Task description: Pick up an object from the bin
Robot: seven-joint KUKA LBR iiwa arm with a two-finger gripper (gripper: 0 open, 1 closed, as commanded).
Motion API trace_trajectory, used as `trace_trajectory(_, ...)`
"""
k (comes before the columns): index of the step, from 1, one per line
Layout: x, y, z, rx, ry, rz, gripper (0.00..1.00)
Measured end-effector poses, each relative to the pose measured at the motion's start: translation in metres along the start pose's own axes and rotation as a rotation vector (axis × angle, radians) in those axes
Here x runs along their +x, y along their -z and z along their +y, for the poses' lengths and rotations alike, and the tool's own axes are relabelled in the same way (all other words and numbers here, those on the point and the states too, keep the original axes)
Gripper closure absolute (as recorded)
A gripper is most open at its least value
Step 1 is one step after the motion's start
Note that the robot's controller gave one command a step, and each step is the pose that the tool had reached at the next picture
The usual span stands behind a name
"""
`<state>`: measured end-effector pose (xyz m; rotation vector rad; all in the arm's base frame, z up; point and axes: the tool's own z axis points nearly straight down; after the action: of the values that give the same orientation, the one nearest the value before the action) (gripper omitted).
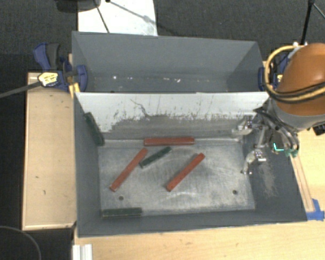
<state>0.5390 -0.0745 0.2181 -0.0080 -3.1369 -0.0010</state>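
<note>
Gripper (253, 157): hovering well right of slanted red bar (185, 172); jaw state: cannot tell. Approach proceeding, likely needing reach toward that bar.

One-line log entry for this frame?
gripper: right side of bin | nearest: red-brown stick, apart | held: nothing visible

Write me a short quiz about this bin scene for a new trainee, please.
1. True or false: the end effector is at the right side of the bin, apart from every stick.
2. How many red-brown sticks lie in the bin? A two, B three, C five.
3. What colour is the stick at the near left corner of the floor?
Key: 1 true; 2 B; 3 dark green.
</note>
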Motion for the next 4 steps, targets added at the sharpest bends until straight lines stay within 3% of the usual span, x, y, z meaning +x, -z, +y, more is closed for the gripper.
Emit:
trace_trajectory(1, -0.002, 0.004, 0.000, 0.001, 0.002, -0.008, 0.00)
trace_trajectory(2, -0.010, -0.039, 0.053, 0.002, 0.055, -0.013, 0.00)
trace_trajectory(3, -0.033, -0.105, 0.047, -0.002, 0.165, -0.013, 0.00)
trace_trajectory(4, -0.057, -0.141, 0.084, 0.003, 0.252, -0.024, 1.00)
